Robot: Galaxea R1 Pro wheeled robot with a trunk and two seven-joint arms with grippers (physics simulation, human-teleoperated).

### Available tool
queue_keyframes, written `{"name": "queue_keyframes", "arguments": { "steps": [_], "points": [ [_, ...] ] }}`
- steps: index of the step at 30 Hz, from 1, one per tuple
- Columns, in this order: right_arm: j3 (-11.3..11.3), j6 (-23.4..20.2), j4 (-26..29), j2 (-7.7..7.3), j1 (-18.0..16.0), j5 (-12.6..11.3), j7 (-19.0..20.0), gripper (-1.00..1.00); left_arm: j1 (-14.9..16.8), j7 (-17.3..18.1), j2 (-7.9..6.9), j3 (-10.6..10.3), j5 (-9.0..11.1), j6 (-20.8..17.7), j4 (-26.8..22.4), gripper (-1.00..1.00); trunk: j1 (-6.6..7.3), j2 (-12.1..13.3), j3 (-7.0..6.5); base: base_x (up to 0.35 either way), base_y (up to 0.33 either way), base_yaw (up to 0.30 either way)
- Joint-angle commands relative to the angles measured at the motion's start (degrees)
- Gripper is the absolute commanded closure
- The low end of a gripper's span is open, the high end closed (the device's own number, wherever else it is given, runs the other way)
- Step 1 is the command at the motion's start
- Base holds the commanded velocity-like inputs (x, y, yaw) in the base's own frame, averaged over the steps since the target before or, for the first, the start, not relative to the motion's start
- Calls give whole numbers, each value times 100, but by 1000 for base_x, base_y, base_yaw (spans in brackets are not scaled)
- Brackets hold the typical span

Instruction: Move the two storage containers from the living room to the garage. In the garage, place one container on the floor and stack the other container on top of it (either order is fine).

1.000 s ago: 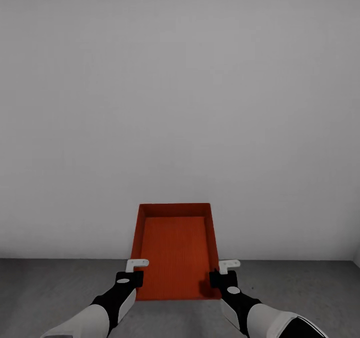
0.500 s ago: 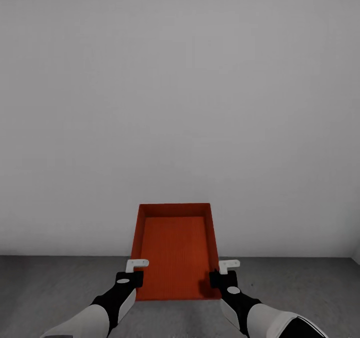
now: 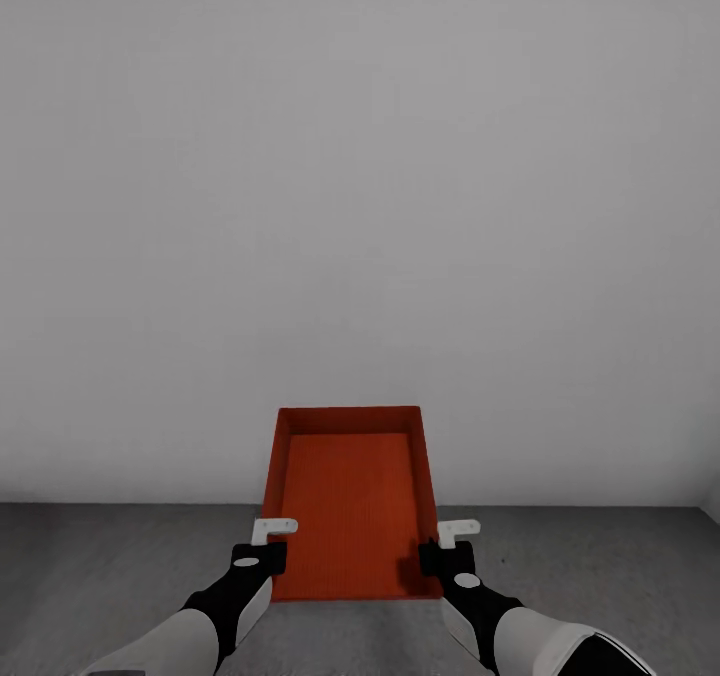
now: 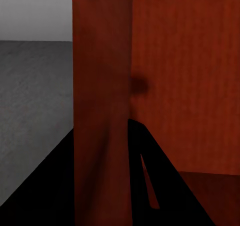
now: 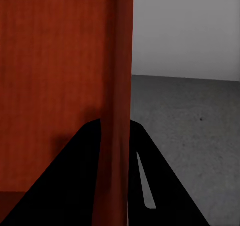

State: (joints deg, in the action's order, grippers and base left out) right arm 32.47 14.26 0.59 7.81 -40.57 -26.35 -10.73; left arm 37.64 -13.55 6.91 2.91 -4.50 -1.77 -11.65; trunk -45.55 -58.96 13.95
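One storage container held above grey floor, left tool and right tool clamping its side walls.

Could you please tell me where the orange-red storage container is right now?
In the head view, the storage container sits low centre, held between the left end effector and right end effector, above the concrete floor.

The orange-red open-top rectangular container hides the strip of dark grey concrete floor and the foot of the plain white wall behind it; its underside can't be seen; the left gripper and right gripper each cover a patch of its side rim; both white-and-black arms run off the head view's lower edge; in the wrist views the container's wall is cropped on several sides and the dark fingers are mere black silhouettes, detail lost.
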Motion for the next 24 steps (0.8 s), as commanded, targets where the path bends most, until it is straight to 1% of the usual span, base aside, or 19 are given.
{"name": "queue_keyframes", "arguments": {
  "steps": [1, 24],
  "points": [
    [-39, 50, -24, 1, -3, -178, -52, 100, 7, -26, 58, 349, 345, -22, -347, 100, 0, -5, 17, 0, 0, 0],
    [-39, 50, -24, 1, -3, -178, -52, 100, 7, -25, 81, 351, 346, -75, -338, 100, 0, -5, 231, 0, 0, 0]
  ]
}}
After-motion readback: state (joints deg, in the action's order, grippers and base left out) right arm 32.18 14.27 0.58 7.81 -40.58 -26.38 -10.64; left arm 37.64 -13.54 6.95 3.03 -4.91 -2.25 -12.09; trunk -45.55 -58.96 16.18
